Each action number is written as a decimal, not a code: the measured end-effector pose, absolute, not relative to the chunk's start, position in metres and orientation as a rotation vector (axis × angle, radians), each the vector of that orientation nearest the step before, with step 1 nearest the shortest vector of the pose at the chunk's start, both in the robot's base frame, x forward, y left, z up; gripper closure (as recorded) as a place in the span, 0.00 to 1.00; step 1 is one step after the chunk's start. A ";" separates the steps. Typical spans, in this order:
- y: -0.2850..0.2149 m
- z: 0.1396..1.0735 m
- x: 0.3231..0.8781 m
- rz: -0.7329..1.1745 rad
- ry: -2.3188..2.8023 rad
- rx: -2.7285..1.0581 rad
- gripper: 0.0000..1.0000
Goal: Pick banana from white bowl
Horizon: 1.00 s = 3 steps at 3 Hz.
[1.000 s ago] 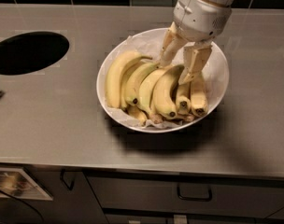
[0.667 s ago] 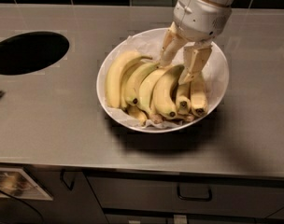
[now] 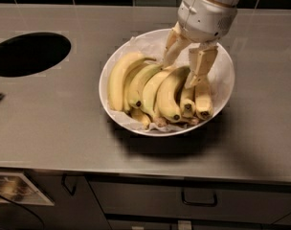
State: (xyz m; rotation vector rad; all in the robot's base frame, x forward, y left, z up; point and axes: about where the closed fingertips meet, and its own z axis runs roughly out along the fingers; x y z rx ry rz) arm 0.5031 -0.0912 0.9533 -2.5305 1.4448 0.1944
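Here, the gripper [image 3: 180, 74] hangs over the back half of the white bowl [image 3: 221, 96]. Its two fingers [image 3: 201, 65] are spread moderately wide and angled down among the fruit. The bowl sits on the steel counter [image 3: 64, 128], right of centre and closer to the back edge than the front.

The banana [image 3: 168, 97] lies in the middle of the bowl. Its long axis runs from back to front, leaning slightly. The stem end points toward the back right corner and rises between the two fingers. The blunt, black-dotted tip points at the front edge, and the curve bulges toward the left edge. Whether the fingers touch it cannot be told.

Other bananas [image 3: 117, 80] lie beside it on crinkled white paper [image 3: 146, 42]. A dark round opening [image 3: 29, 54] sits near the left edge. A printed label [image 3: 17, 188] on the cabinet front below the front left corner is too blurred to read.
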 end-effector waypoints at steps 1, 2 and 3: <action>-0.091 0.953 0.503 0.194 1.445 -2.530 0.42; -0.091 0.953 0.503 0.194 1.445 -2.530 0.44; -0.091 0.953 0.503 0.194 1.445 -2.530 0.25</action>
